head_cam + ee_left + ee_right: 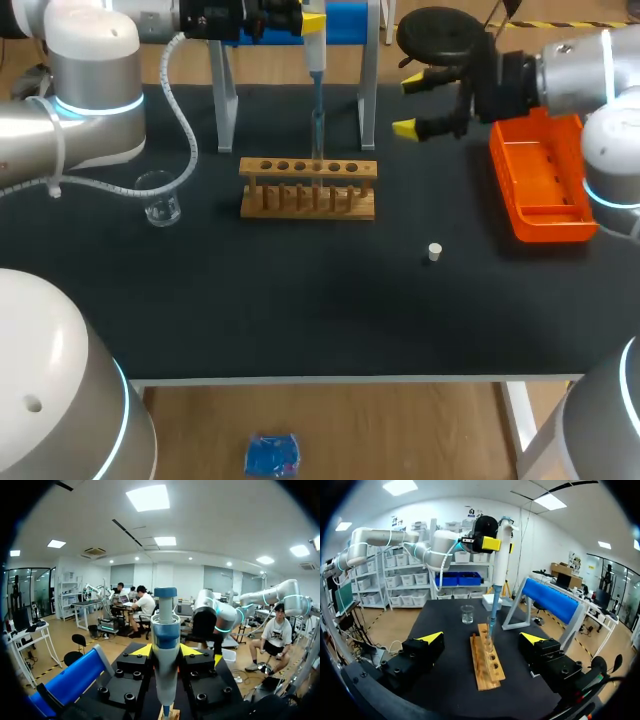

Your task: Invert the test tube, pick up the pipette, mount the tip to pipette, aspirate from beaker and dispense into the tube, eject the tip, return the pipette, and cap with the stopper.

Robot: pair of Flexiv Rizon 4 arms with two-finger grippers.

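Now left gripper clamps pipette at body — light, stiff; tube glass, fragile — right gripper wide.

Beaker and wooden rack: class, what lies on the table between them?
Nothing: in the head view only bare black table separates the beaker and the rack.

At 12 o'clock on the tabletop the pipette runs off the head view's edge, its top unseen there. Its tip reaches into the test tube. At 3 o'clock the right arm covers the right-hand end of the orange box.
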